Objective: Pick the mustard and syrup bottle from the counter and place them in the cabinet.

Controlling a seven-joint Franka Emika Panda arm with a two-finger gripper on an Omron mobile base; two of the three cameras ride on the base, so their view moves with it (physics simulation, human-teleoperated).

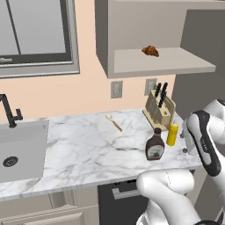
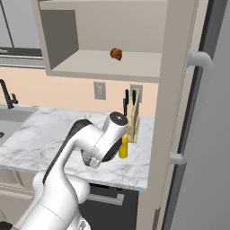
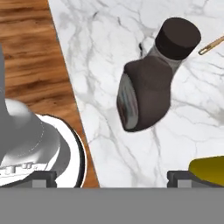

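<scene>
gripper (image 3: 111,178) jaws wide, holding nothing | mustard (image 3: 209,169) right by one tip | syrup bottle (image 3: 148,83) farther ahead | both stand up on counter (image 3: 100,61)

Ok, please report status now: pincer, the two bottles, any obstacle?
Pincer open, empty, above counter. Syrup bottle and mustard upright on counter, untouched. Knife block just behind them; croissant on cabinet shelf.
</scene>
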